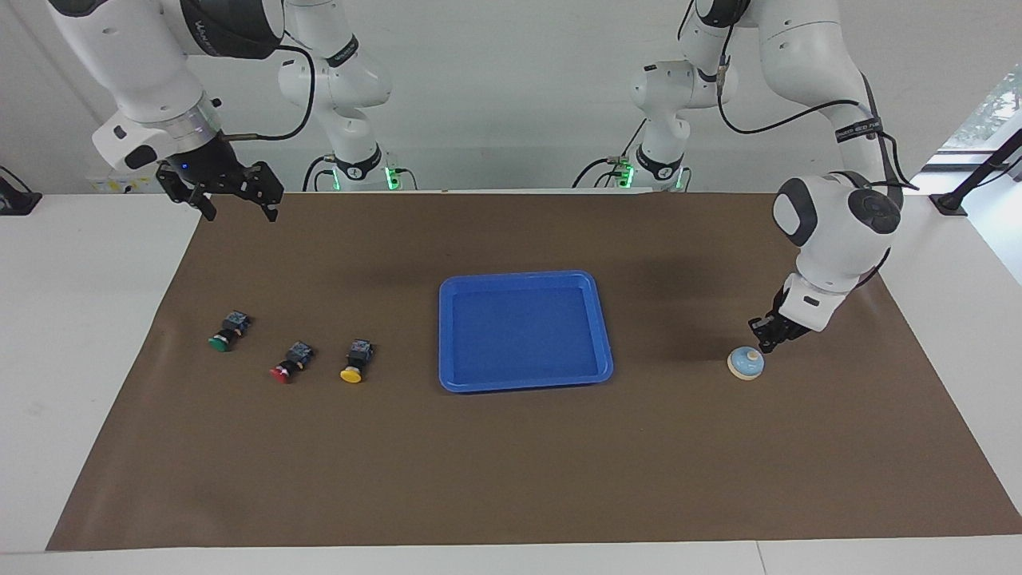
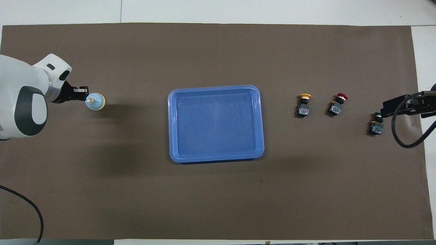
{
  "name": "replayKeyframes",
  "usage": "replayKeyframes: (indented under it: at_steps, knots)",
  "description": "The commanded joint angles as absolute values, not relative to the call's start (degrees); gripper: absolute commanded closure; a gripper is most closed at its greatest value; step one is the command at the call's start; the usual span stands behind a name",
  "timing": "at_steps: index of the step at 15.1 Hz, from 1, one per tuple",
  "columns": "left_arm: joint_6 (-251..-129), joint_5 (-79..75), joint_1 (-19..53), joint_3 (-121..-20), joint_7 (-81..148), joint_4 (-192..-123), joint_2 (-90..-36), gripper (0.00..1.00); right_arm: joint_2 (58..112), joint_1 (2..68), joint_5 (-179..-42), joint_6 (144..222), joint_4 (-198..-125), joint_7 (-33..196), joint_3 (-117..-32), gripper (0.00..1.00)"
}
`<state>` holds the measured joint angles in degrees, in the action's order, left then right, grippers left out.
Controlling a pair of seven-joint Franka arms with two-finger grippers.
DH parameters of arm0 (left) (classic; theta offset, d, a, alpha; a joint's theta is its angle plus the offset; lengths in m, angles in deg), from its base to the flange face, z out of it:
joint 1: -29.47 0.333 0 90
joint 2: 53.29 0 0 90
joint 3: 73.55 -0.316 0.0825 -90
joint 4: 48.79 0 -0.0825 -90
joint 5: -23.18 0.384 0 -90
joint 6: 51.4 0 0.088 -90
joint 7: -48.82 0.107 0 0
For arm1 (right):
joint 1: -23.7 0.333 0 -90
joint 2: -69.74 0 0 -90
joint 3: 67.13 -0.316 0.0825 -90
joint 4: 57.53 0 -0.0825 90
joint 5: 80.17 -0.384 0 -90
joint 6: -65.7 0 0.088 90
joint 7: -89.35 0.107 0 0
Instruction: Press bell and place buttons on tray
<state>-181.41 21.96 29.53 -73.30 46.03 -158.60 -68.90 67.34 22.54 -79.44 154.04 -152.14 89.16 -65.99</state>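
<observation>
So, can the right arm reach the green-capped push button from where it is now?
Probably yes: the right end effector hangs open above the mat's edge, and nothing stands between it and the green-capped black push button.

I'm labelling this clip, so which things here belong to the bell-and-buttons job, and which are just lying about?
Job:
- bell, left gripper shut just above it
- yellow button
- red button
- green button
- tray, nothing in it
- right gripper, open, waiting up high

Just there:
- brown mat
- white table
</observation>
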Motion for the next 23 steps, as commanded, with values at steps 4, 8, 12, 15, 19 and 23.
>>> replayKeyframes:
  at_steps: [4, 8, 12, 15, 19, 23]
  knots:
    - [-184.46, 21.69, 28.59, -73.90, 44.16, -158.91, -70.16, 1.00, 66.84, 21.68, -80.43, 154.11, -152.45, 87.85, -66.42, 0.00]
    - [-190.07, 21.69, 27.27, -73.99, 42.24, -162.42, -72.00, 1.00, 66.84, 21.68, -80.52, 154.11, -152.45, 87.85, -66.42, 0.00]
    - [-184.59, 21.60, 28.15, -74.07, 42.58, -159.72, -71.13, 1.00, 66.84, 21.68, -80.52, 154.11, -152.45, 87.85, -66.42, 0.00]
    - [-170.10, 21.69, 29.90, -74.07, 42.93, -153.40, -67.28, 1.00, 66.84, 21.68, -80.43, 154.03, -152.45, 87.85, -66.42, 0.00]
    - [-156.55, 21.60, 30.43, -74.16, 43.11, -148.55, -59.64, 0.71, 66.84, 21.68, -80.43, 154.11, -152.45, 87.85, -66.42, 0.00]
    - [-150.21, 21.51, 30.35, -74.16, 43.02, -148.63, -51.46, 0.00, 66.84, 21.33, -80.52, 154.03, -152.45, 87.76, -66.42, 0.00]
